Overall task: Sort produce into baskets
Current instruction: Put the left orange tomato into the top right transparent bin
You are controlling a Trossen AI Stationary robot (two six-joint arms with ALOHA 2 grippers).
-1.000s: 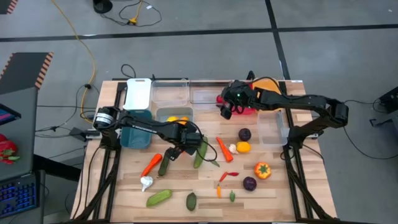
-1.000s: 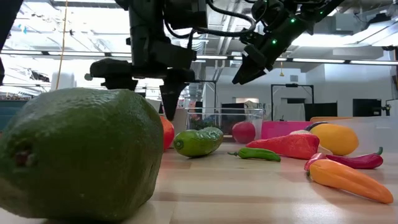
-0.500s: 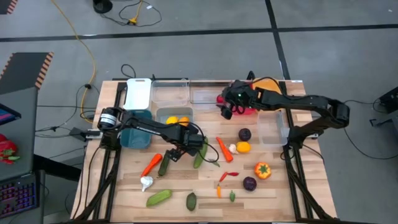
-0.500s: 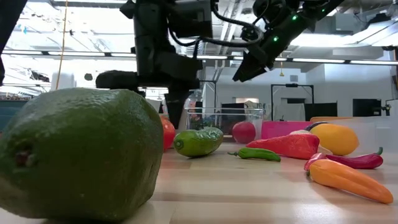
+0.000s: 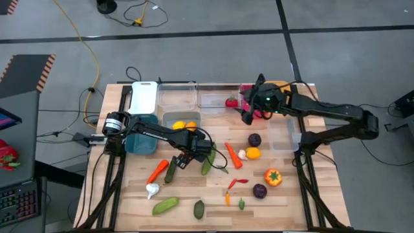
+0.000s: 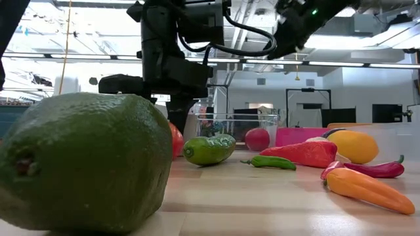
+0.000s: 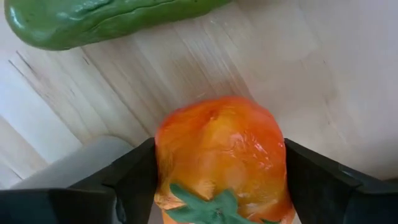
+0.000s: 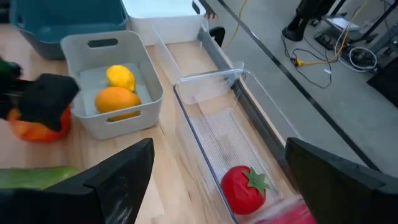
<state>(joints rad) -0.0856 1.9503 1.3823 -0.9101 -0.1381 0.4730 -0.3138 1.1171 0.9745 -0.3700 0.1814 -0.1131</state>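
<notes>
My left gripper point(image 5: 184, 155) points down near the table's middle, shut on an orange pepper point(image 7: 219, 149) with a green stalk; the pepper also shows in the right wrist view point(image 8: 36, 127). A cucumber point(image 7: 93, 22) lies beside it. My right gripper point(image 8: 211, 186) hangs open and holds nothing, high over the red basket beside the far clear basket point(image 8: 217, 134), in which a red fruit point(image 8: 244, 188) lies. The grey basket point(image 5: 182, 121) holds a lemon point(image 8: 120, 77) and an orange point(image 8: 117, 100). My left gripper pinches the orange pepper between its two fingers point(image 7: 134, 180), one on each side of the pepper's body point(image 7: 169, 155). The fingers come from above, pointing down. Whether the pepper still rests on the table or is just off it, I cannot tell.
White point(image 5: 144, 96), teal point(image 5: 140, 134), red point(image 5: 259, 110), orange point(image 5: 278, 85) and clear point(image 5: 283, 133) baskets line the far and right sides. Carrots point(image 5: 233, 154), cucumbers point(image 5: 165, 206), garlic point(image 5: 152, 189), purple balls point(image 5: 255, 140) and a chilli point(image 5: 237, 183) lie scattered on the near half.
My right gripper has risen and drawn back toward the table's right edge, still open, uncovering the red fruit in the clear basket.
</notes>
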